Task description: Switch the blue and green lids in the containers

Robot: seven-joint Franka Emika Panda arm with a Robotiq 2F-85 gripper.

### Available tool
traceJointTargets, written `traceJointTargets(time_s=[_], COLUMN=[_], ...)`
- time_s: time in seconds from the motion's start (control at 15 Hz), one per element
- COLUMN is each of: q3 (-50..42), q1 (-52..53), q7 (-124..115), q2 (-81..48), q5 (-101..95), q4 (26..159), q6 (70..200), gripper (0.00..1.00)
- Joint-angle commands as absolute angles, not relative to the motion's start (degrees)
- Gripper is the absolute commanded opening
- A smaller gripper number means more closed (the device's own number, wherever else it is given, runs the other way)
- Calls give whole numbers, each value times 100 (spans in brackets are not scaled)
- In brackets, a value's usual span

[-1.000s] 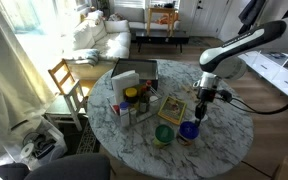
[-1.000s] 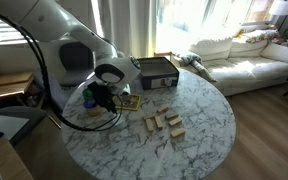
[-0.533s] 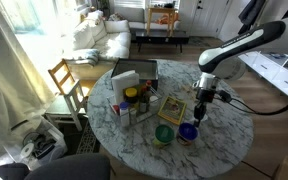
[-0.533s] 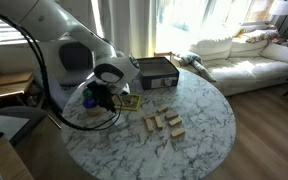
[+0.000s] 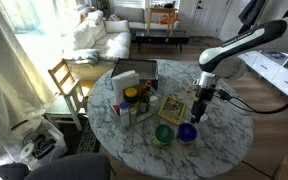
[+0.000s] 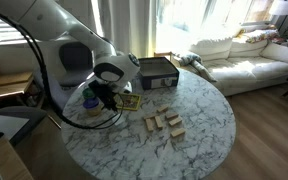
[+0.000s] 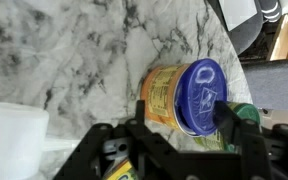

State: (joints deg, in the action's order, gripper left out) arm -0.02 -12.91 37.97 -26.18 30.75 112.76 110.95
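We see the gripper (image 7: 182,135) open, jaws spread either side of the blue lid (image 7: 202,92), which sits on its yellow tub (image 7: 159,95) on the marble table (image 7: 64,45) straight ahead of the fingertips, the green lid (image 7: 246,113) just beside, mostly hidden, contact unclear.

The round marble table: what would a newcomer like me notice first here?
First, the big white robot arm leaning over the round marble table, with its gripper hanging over a container with a bright blue lid. Next, a green-topped container sits right beside it near the table's edge. A cluster of small wooden blocks lies further in on the marble.
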Motion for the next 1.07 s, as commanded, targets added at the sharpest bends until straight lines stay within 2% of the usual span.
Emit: traceJointTargets(time_s=[0.0, 1.0], q3=[-39, -357], q1=[-1320, -1219], q7=[3686, 3175], q2=[-2269, -319], q5=[3044, 2992], q4=[11526, 11852], q6=[11315, 10976], gripper=[99, 100])
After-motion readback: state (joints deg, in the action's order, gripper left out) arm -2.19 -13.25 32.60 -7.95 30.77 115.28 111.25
